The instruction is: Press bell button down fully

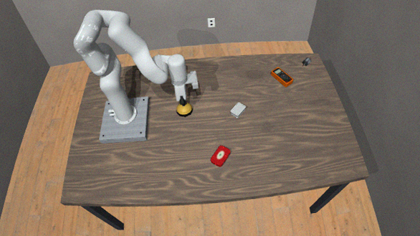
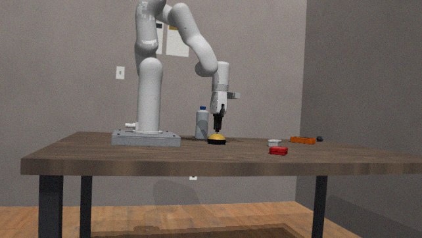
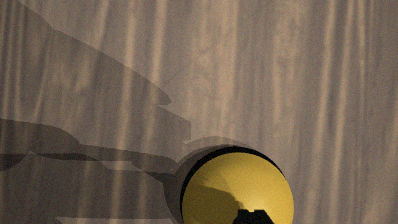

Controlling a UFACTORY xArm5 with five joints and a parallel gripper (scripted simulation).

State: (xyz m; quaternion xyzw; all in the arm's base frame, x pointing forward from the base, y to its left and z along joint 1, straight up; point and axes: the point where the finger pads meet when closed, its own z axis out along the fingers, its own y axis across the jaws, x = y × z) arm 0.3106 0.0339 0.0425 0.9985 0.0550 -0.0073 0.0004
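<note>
While bell point(image 2: 216, 139) sits upright — dome up — closed, empty end effector point(image 2: 217, 129) points straight down onto it.

One white robot arm point(image 1: 134, 49) | one grey base plate point(image 1: 141, 134) | one yellow bell point(image 1: 184, 110) | one red device point(image 1: 220, 155) | one orange meter point(image 1: 282, 76) | one white box point(image 1: 237, 109) | one grey bottle point(image 2: 202, 123) | one small dark object point(image 1: 306, 60) | one wooden table point(image 1: 269, 157)

From my wrist view, the bell point(image 3: 237, 190) runs off the bottom edge, and my closed gripper point(image 3: 253, 218) shows only as a dark tip there. I cannot tell whether its button is pressed down. From above, the bottle point(image 2: 202, 123) behind my hand hides under my arm.
</note>
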